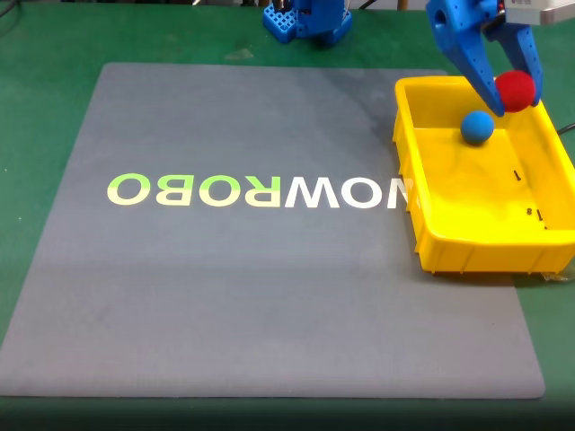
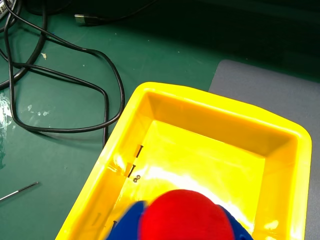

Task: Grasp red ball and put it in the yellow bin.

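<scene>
The red ball (image 1: 515,90) hangs between the blue fingers of my gripper (image 1: 510,88), which is shut on it above the far end of the yellow bin (image 1: 422,211). In the wrist view the red ball (image 2: 186,217) fills the bottom edge, held by my gripper (image 2: 185,225) over the bright floor of the yellow bin (image 2: 165,97). A blue ball (image 1: 477,127) of the same size lies on the bin floor near the far wall, just below and left of the red one in the fixed view.
A grey mat (image 1: 252,296) with pale lettering covers the green table (image 1: 45,108). The blue arm base (image 1: 310,20) stands at the far edge. Black cables (image 2: 60,80) loop on the green surface beside the bin. Small screws (image 2: 136,176) lie inside the bin.
</scene>
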